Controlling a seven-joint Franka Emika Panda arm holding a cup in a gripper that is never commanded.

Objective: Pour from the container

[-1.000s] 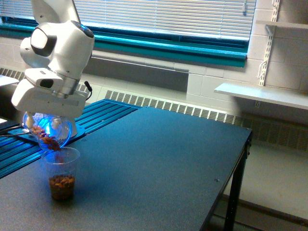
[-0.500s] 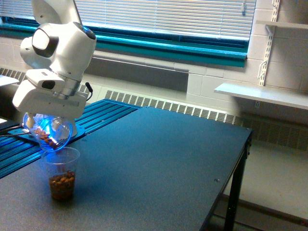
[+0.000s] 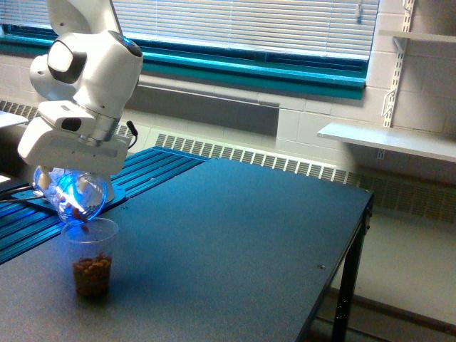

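1. At the exterior view's far left, blue slatted rails point(image 3: 28, 214) lie along the dark table point(image 3: 228, 235), running back toward the wall under the window blinds point(image 3: 235, 25).
2. The white robot arm point(image 3: 85, 78) reaches down over that left corner of the table, and its broad white hand body covers most of what hangs below it.
3. The gripper point(image 3: 68, 182) sits under that body. A pale finger shows at the left side of the container, but the arm hides the other one. The container hangs tilted in it above the table, so it looks clamped on it, though the closing of the fingers cannot be seen directly.
4. The container point(image 3: 75, 196), a small rounded clear vessel lit blue from within, is directly beneath the gripper body, tipped with its mouth downward. A few brown pieces show at its lower lip.
5. Just under that lip stands a taller clear cup point(image 3: 89, 256), upright on the table. Brown nut-like pieces point(image 3: 91, 269) fill its lower part. Container and cup appear very close, and whether they touch cannot be told.
6. Further right the tabletop is bare of items up to its edge and leg point(image 3: 345, 285).
7. Beyond, a radiator grille point(image 3: 271, 160) runs along the wall, and a white shelf point(image 3: 388, 139) hangs at the exterior view's right.
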